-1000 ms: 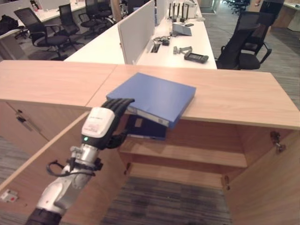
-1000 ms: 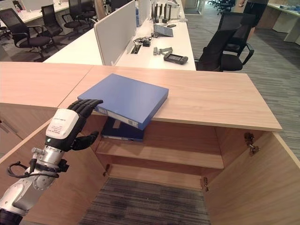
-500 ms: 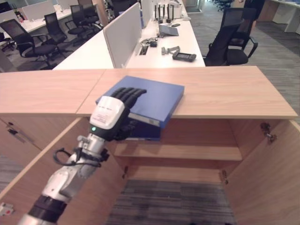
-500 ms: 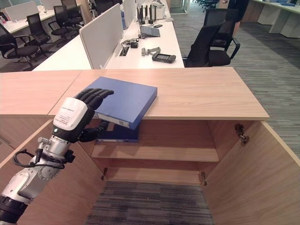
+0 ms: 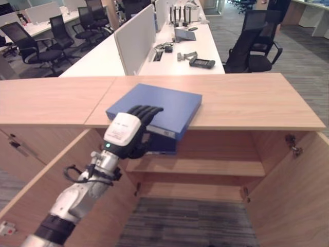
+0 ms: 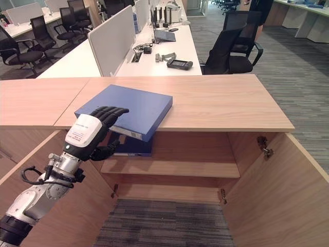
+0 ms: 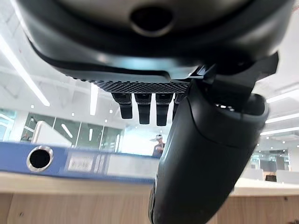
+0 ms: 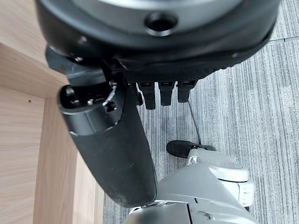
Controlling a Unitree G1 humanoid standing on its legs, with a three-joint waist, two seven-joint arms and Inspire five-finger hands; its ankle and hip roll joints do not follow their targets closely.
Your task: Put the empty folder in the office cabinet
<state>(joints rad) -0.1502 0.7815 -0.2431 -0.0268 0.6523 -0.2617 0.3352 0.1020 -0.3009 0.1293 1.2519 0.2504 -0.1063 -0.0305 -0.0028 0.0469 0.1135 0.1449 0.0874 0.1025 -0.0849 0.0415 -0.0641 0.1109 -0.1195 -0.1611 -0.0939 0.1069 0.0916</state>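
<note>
A blue folder [image 5: 165,103] lies flat on the wooden cabinet top [image 5: 247,100], its near corner jutting past the front edge. My left hand [image 5: 123,133] is at that near-left corner, fingers [image 5: 147,110] stretched over the cover and thumb below the edge. In the left wrist view the fingers [image 7: 140,108] stay straight with a gap above the folder's spine [image 7: 93,163]. The hand is open. My right hand [image 8: 112,140] hangs open over the carpet beside the cabinet.
The cabinet stands open, with its left door [image 5: 46,175] and right door [image 5: 293,195] swung toward me. A dark blue binder [image 5: 162,145] lies on the inner shelf [image 5: 205,167] under the overhang. Desks and office chairs [image 5: 257,46] stand behind.
My left hand rose to the folder's corner, reached over the cover, then drew back a little toward the front edge. The folder has stayed on the cabinet top.
</note>
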